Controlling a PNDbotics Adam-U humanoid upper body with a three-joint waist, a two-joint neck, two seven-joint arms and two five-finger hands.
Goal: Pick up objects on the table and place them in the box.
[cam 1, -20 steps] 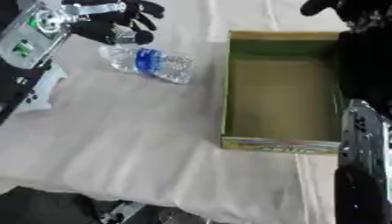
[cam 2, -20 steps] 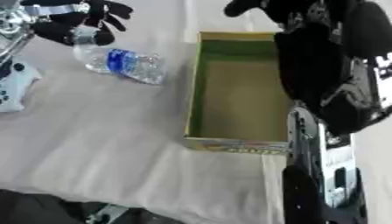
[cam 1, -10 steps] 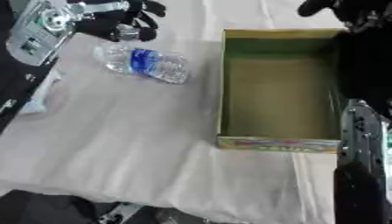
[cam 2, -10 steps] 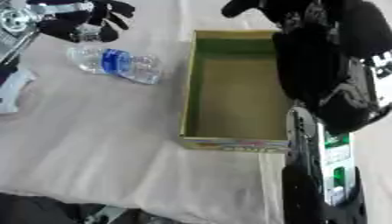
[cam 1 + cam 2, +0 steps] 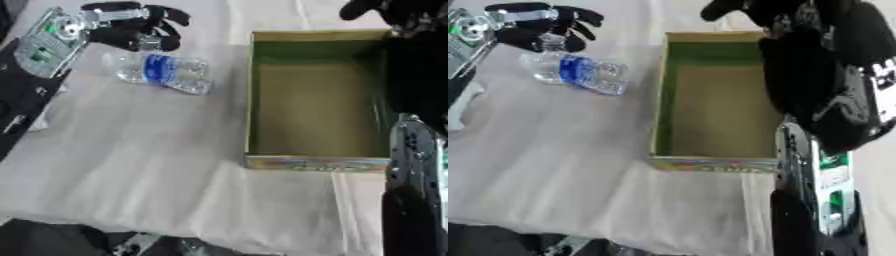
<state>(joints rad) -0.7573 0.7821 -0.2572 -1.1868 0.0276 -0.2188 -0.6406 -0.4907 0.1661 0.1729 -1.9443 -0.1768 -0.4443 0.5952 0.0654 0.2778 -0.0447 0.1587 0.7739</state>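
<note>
The left hand, fingers open and holding nothing, hovers at 12 o'clock of the lying water bottle, which may roll away from the box if nudged.

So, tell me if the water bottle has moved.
No. The water bottle keeps its spot left of the box's far corner; only the view shifted.
</note>
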